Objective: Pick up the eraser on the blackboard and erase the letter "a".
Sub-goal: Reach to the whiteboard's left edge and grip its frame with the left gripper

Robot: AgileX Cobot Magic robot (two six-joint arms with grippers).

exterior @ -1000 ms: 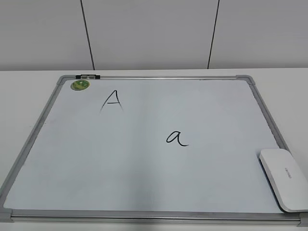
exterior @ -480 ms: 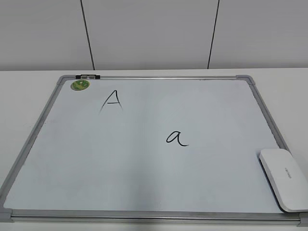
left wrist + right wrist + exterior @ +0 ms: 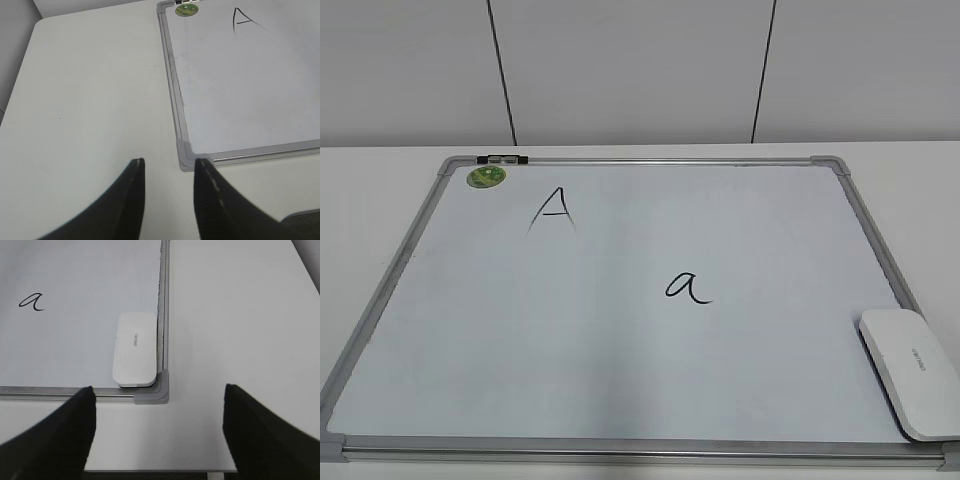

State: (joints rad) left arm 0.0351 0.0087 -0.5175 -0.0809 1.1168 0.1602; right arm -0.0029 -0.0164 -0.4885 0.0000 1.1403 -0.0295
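Note:
The white eraser (image 3: 911,372) lies flat in the near right corner of the blackboard (image 3: 440,410), against the frame; it also shows in the right wrist view (image 3: 135,350). The small letter "a" (image 3: 688,287) is written near the board's middle and shows in the right wrist view (image 3: 32,302). My right gripper (image 3: 159,417) is wide open and empty, above the bare table just in front of the board's near right corner. My left gripper (image 3: 169,172) is open and empty beside the board's near left corner (image 3: 186,155). Neither gripper shows in the exterior view.
A capital "A" (image 3: 553,210) is written at the board's upper left. A round green magnet (image 3: 486,177) and a small clip (image 3: 502,159) sit at the far left corner. The white table (image 3: 85,100) spreads left of the board. A panelled wall stands behind.

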